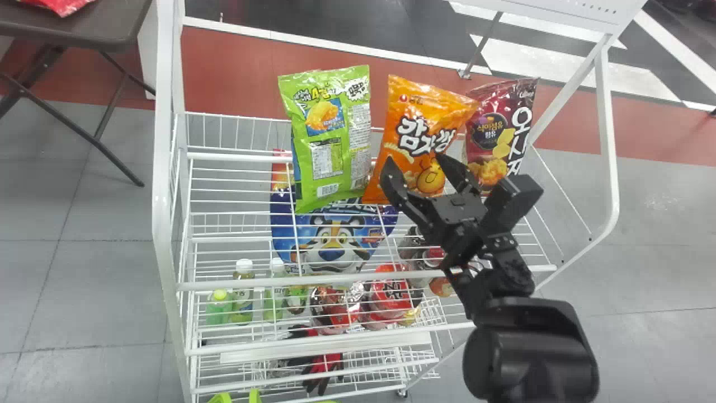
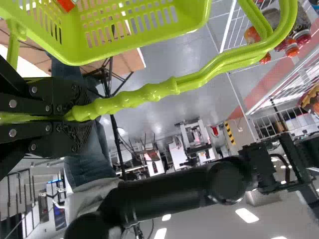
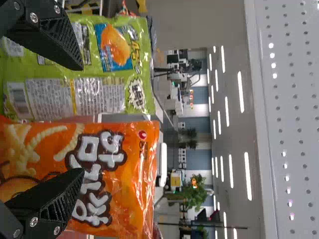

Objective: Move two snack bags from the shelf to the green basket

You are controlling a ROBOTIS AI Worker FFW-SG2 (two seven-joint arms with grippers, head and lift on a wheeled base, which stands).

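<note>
Right gripper (image 1: 415, 162): jaws open near orange bag (image 1: 411, 115). Left gripper (image 2: 82, 107): jaws closed on handle (image 2: 134, 97) of green basket (image 2: 134, 45).

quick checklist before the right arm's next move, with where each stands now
1. Right gripper open: ok
2. Right gripper empty: ok
3. Right gripper lined up on one bag: not ok, in the right wrist view its gap spans the green bag and orange bag
4. Left gripper closed on the green basket's handle: ok
5. Bags already in the basket: cannot tell, something orange-red shows there
</note>
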